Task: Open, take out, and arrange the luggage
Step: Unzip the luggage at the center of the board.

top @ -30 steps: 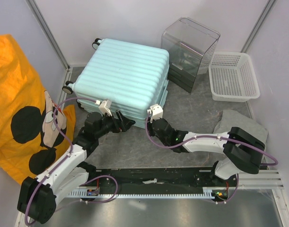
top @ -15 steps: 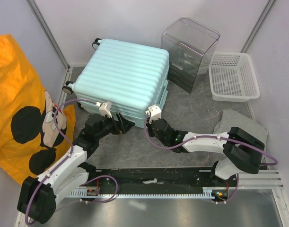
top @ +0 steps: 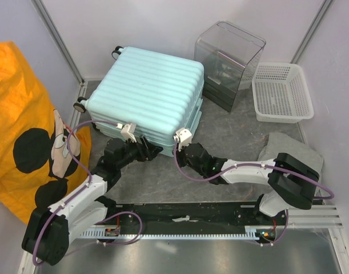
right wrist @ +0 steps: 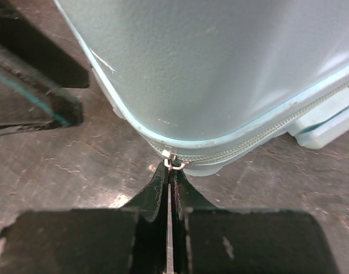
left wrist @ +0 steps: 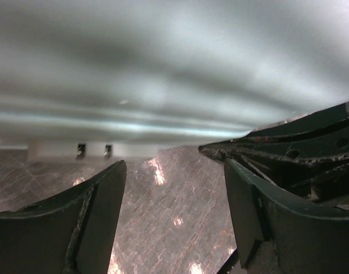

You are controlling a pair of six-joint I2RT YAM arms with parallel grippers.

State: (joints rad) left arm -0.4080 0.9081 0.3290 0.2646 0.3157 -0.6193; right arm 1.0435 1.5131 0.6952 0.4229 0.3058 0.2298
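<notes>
The luggage lies flat, long axis running sideways, wheels pointing left.

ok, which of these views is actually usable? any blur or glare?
Left wrist: the mint ribbed hard-shell suitcase sits too close and is a soft smear; bright glare spots on the grey table surface. Right wrist: sharp at the small metal zipper pull pinched by the right tool. Top external: even light, crisp, only a soft shadow under the suitcase.
</notes>
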